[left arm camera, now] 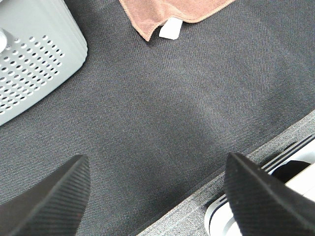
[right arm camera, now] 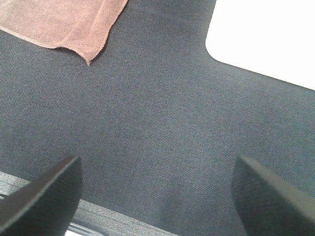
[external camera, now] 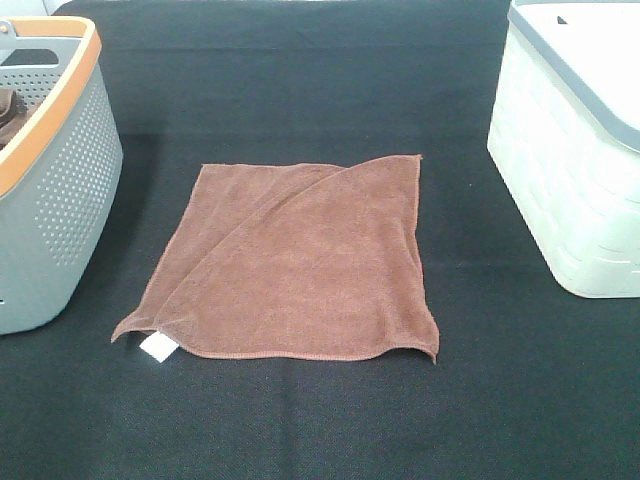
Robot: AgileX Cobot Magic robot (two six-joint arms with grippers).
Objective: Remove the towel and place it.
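Towel (external camera: pixel 295 265): spread flat mid-table on the black cloth (external camera: pixel 300 80), one fold running diagonally; white tag (external camera: pixel 158 346) at the near-left corner.
Open room: bare cloth on every side of the towel; grey perforated basket (external camera: pixel 60 190) at the left, white bin (external camera: pixel 570 170) at the right, both apart from it.
Left gripper (left arm camera: pixel 157 196): jaws wide, empty, over bare cloth near the table edge; both wrist views show that edge.
Right gripper (right arm camera: pixel 157 196): jaws wide, empty.
Exterior high: neither gripper visible.

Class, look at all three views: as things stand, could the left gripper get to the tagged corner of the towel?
Probably yes. The left gripper is open over bare black cloth, and nothing lies between it and the towel corner with the white tag. The grey basket stands off to the side.
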